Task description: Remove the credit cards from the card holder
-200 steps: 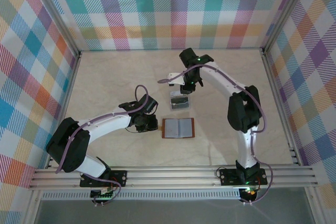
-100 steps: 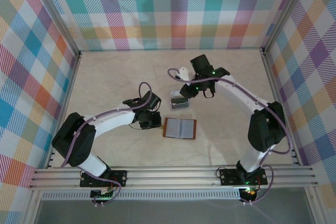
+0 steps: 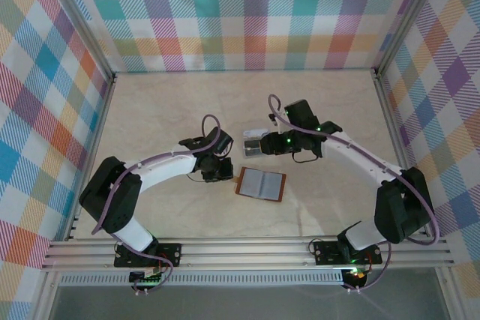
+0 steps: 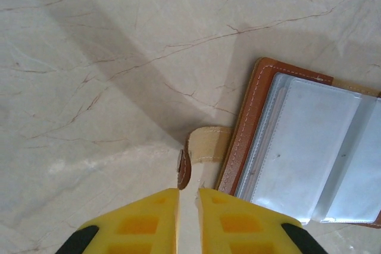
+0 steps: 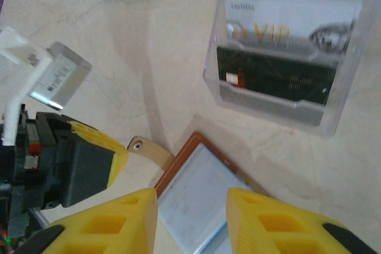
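The left gripper (image 4: 189,193) has its yellow fingers almost together, with only a thin slit between them. The end of the strap tab (image 4: 202,147) lies right at the fingertips; whether it is nipped there or only touched, I cannot tell. From this tab the card holder (image 4: 297,159) extends away to the right of the gripper. It lies open and flat near the middle of the table (image 3: 165,110), its long axis about parallel to the near edge and a little turned. So the left arm is the nearer one to the strap side.

The right gripper (image 5: 191,197) is spread, with nothing between its fingers, and hangs just beyond the far edge of the card holder. Beside it is a clear plastic stand (image 5: 262,100) with a silvery VIP credit card (image 5: 292,22) and a black credit card (image 5: 274,72) in its two tiers. The card holder's pockets look pale; I cannot tell if any card is left inside.

I judge that the next move depends on the left gripper pinning the strap side while the right one reaches the pockets.
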Action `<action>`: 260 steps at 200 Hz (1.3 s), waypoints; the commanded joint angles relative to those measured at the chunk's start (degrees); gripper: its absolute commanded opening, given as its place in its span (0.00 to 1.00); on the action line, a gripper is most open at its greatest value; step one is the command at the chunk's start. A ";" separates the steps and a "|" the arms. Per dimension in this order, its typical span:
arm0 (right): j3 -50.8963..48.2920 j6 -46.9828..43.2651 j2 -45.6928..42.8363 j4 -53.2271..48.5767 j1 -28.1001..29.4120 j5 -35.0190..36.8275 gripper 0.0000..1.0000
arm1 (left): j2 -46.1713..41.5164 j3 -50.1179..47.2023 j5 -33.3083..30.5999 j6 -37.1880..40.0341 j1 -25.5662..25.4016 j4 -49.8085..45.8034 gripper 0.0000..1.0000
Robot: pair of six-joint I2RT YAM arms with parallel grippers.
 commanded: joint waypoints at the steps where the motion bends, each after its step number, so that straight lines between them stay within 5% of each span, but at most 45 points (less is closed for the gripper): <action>1: -2.04 6.40 -2.67 1.58 -0.07 -2.56 0.36 | -2.44 3.12 -1.28 1.46 0.46 -3.19 0.17; 127: -2.99 5.73 -5.03 -1.63 -0.07 -1.29 0.35 | 12.22 6.62 5.95 3.70 0.44 1.00 0.16; 260: -2.65 13.59 2.39 -1.80 4.09 -8.68 0.30 | 3.31 -8.21 6.30 -1.36 0.09 5.75 0.15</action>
